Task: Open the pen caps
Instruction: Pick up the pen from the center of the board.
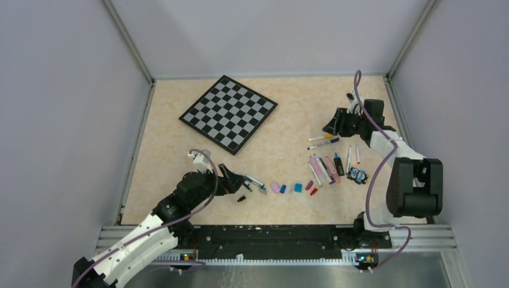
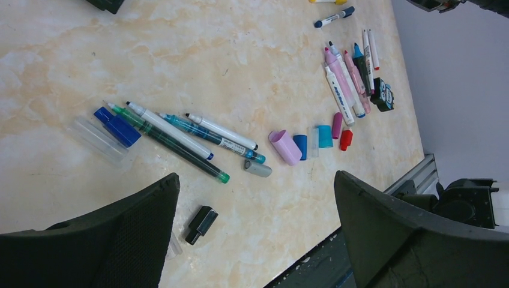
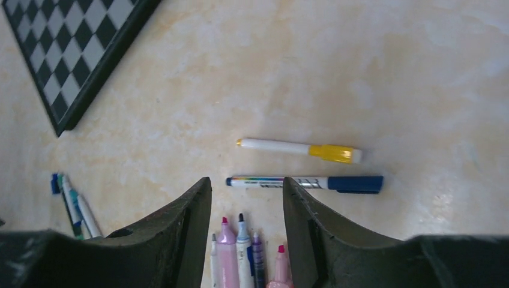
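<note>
Though loose, pen caps (image 2: 286, 147) beside pens (image 2: 170, 131).

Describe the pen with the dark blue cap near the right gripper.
The blue-capped pen is thin, with a white barrel bearing multicoloured print and a dark blue, plastic-looking cap with a clip, still on. Its other end is dark too. It lies flat on the table, parallel to the yellow-banded pen beside it, not touching. Nothing grips it; the right gripper hangs just short of it, jaws open.
</note>
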